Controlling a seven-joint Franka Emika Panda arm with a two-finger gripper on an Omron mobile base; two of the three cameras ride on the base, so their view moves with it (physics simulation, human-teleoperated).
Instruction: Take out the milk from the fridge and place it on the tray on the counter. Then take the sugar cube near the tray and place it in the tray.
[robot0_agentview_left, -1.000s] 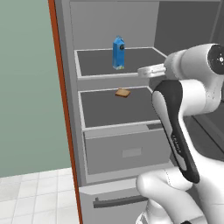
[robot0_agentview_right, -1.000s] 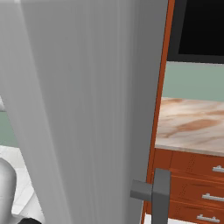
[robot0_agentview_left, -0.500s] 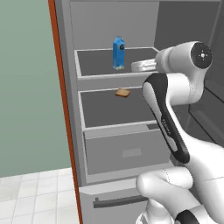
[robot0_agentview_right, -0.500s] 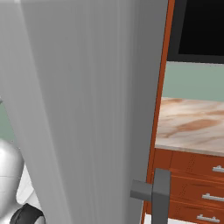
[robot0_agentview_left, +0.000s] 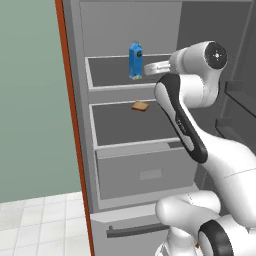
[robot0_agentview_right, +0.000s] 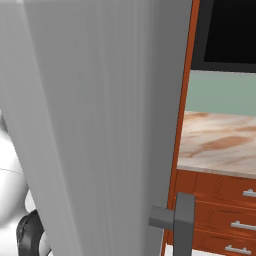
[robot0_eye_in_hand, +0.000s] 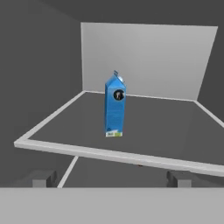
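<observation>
Left base view: the tall grey fridge stands open, with an orange-red side edge down its left and a dark bar handle low on its bottom drawer. The small bright blue gable-top milk carton stands upright on the fridge's upper grey shelf, toward the shelf's front edge. One shelf below the carton, slightly to its right, lies a flat tan bread slice. The white arm with dark joints rises from the lower right and bends toward the upper shelf; its two-finger gripper sits just to the right of the carton at about the carton's mid height, apart from it. From this side the spread of the jaws is hard to read.

Right base view: the fridge's grey door stands edge-on in front, a grey handle block low on its right side. To the right of the door runs an orange-red edge, and beyond that the pale marble counter with orange-brown veins lies above red-brown drawers with pale pulls.

Hand view: the blue carton stands upright near the middle of the dark shelf, behind the shelf's pale front rim, with a dark round mark near its top and a pale label at its foot. The two dark fingertips stand wide apart at the bottom, well to either side of the carton, pinching nothing.
</observation>
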